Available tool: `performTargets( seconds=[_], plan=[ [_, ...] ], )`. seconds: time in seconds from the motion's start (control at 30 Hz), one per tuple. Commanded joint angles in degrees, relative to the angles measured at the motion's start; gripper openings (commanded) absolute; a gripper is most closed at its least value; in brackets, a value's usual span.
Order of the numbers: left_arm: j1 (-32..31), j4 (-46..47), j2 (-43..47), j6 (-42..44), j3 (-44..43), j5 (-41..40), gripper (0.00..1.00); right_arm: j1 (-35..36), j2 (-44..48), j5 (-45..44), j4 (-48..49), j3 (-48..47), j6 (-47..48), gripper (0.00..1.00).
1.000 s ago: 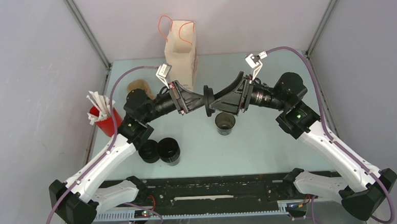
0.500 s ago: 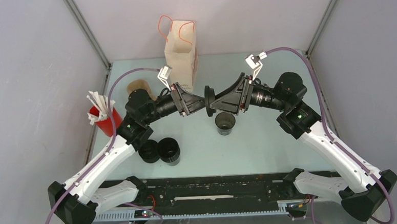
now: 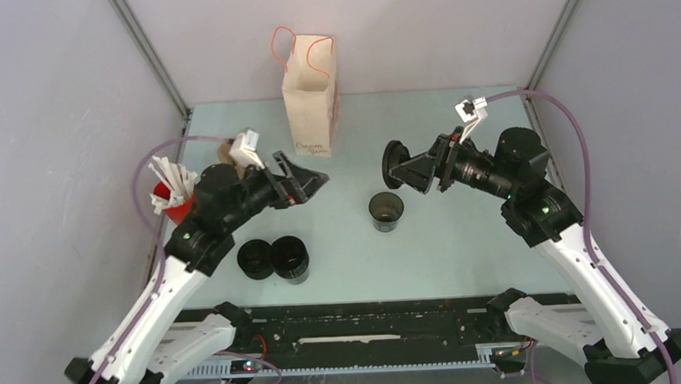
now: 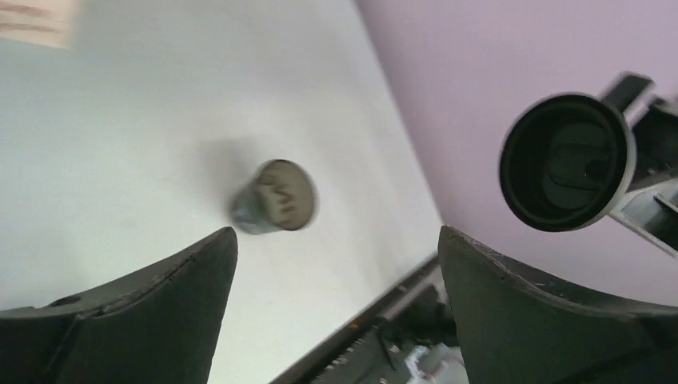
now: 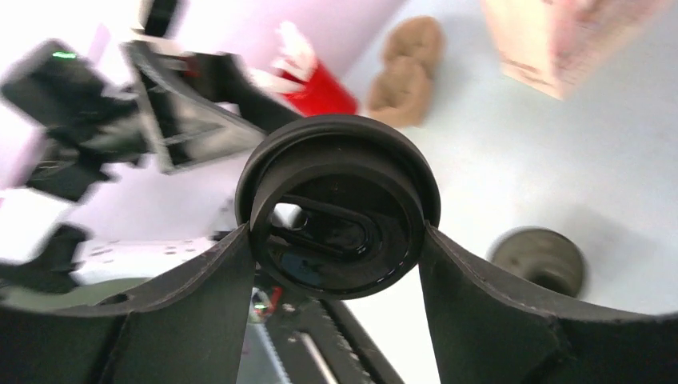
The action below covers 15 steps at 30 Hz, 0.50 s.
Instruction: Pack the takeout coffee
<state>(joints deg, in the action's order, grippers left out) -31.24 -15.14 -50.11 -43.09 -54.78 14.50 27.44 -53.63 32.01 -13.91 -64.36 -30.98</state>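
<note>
An open black takeout coffee cup (image 3: 386,210) stands uncovered at the table's middle; it also shows as the cup (image 4: 276,198) and the cup (image 5: 540,256) in the wrist views. Its black round lid (image 3: 395,164) hangs on edge above and just right of it, with my right gripper (image 3: 403,166) shut on its rim. The right wrist view shows the lid (image 5: 340,210) wedged between my right gripper's (image 5: 336,234) fingers. My left gripper (image 3: 312,179) is open and empty, left of the cup. From the left gripper (image 4: 336,240) the lid (image 4: 566,160) appears at right.
Two more black cups (image 3: 255,258) (image 3: 289,258) stand side by side near the left arm. A paper bag (image 3: 310,97) with orange handles stands at the back. A red cup with white sticks (image 3: 175,201) and a brown carrier (image 5: 408,72) sit at the left.
My left gripper opened, let go of the lid and pulled back to the left. My right gripper drew back to the right with the lid in it.
</note>
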Motion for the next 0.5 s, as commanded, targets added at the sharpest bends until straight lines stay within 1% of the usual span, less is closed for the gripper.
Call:
performTargets(
  seconds=[0.0,0.1,0.17,0.23,0.3,0.47],
  plan=[
    [2.0,-13.9,4.4,9.8,-6.1,-17.0,1.0,1.3,-0.4,-17.1,-17.7,-1.6,15.2,0.74],
    [1.9,-11.3,2.6,13.0,-8.4,-21.3,1.0,5.4,-5.3,-27.3,-22.7,-2.5,18.9,0.74],
    [1.9,-8.0,-0.3,14.4,-9.9,-22.6,1.0,9.4,-10.3,-36.6,-26.3,-4.7,20.5,0.73],
    [1.8,-4.4,-4.1,15.8,-11.5,-23.6,1.0,13.0,-14.8,-42.4,-28.5,-6.4,21.9,0.74],
    [1.8,0.2,-7.7,17.3,-12.7,-24.4,1.0,14.3,-18.8,-44.2,-30.6,-8.7,21.8,0.74],
    [1.8,9.3,-13.8,23.2,-14.3,-30.6,1.0,13.2,-26.4,-41.4,-34.1,-14.1,22.2,0.75]
  ],
)
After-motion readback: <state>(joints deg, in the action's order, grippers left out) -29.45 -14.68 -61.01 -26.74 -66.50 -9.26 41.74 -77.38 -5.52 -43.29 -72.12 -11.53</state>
